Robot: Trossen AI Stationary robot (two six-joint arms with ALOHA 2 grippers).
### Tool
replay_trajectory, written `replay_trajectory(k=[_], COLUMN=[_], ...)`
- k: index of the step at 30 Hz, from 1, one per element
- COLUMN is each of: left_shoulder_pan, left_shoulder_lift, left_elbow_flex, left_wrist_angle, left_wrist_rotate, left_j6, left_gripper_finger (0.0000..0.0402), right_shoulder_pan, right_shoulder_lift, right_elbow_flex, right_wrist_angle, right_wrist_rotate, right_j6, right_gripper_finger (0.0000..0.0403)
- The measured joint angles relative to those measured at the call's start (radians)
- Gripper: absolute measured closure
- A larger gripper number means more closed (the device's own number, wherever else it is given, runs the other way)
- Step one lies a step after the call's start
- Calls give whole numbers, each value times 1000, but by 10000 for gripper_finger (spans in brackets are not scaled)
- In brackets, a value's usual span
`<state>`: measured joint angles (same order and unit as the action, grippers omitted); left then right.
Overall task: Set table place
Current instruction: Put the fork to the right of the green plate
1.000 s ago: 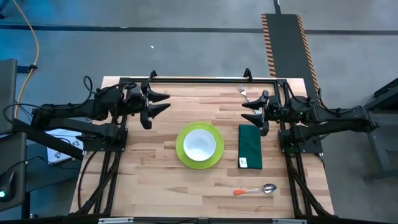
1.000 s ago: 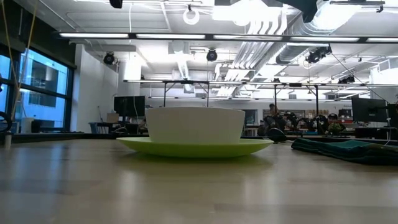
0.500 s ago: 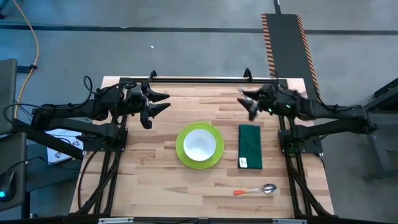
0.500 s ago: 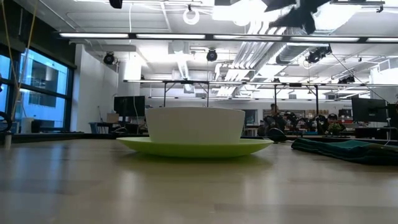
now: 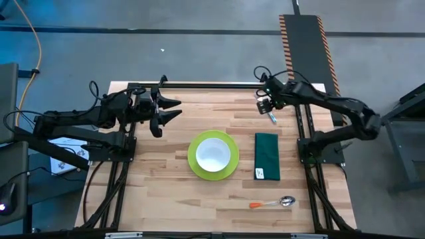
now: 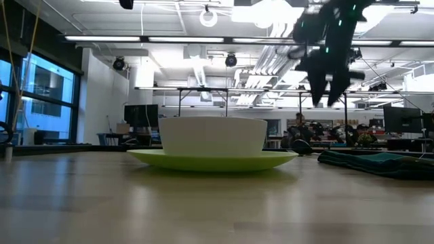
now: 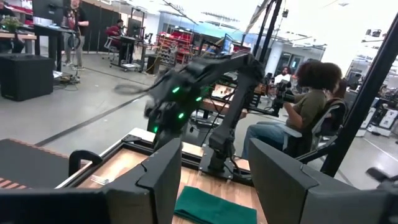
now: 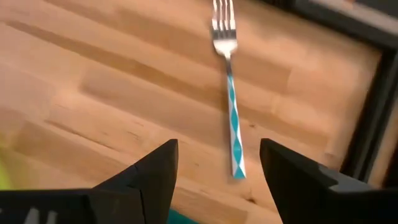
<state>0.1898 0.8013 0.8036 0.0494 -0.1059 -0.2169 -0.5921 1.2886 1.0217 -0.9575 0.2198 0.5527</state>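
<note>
The right gripper (image 5: pixel 264 101) hangs over the far right part of the table (image 5: pixel 166 192), its two fingers (image 8: pixel 149 177) spread wide with nothing between them, pointing down at the fork (image 8: pixel 228 93). The fork lies flat on the wood just below it, close to the black frame along the table's far edge, with silver tines and a handle patterned in teal and white. Nearer the middle of the right side lies the dark green napkin (image 5: pixel 267 155), folded into a long strip that runs from far edge toward near edge. Just beside it, at the centre of the table, sits the lime-green plate (image 5: pixel 195 166) with the white bowl (image 5: pixel 213 153) resting in it. The spoon (image 5: pixel 273 202) with its orange handle lies toward the near edge, apart from the napkin's near end. Across the table the left gripper (image 5: pixel 169 109) waits above the far left part, its fingers (image 7: pixel 165 180) also parted and holding nothing. Beyond the table, a person sits in a chair in the room behind the right arm.
</note>
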Motion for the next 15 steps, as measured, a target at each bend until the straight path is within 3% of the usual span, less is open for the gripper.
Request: replay_trajectory(k=[4,15], left_shoulder_pan=[0,0], left_shoulder_lift=[0,0], left_elbow_flex=[0,0], left_wrist_angle=[0,1], left_wrist_rotate=[0,-11], left_j6=[0,2], left_gripper_finger=[227,227], right_shoulder_pan=[-105,-225], right_shoulder_lift=[81,315], right_elbow_flex=[-68,-93], right_wrist_angle=[96,295], right_wrist_rotate=[-107,-212], right_j6=[-48,-168], right_gripper_finger=[182,183])
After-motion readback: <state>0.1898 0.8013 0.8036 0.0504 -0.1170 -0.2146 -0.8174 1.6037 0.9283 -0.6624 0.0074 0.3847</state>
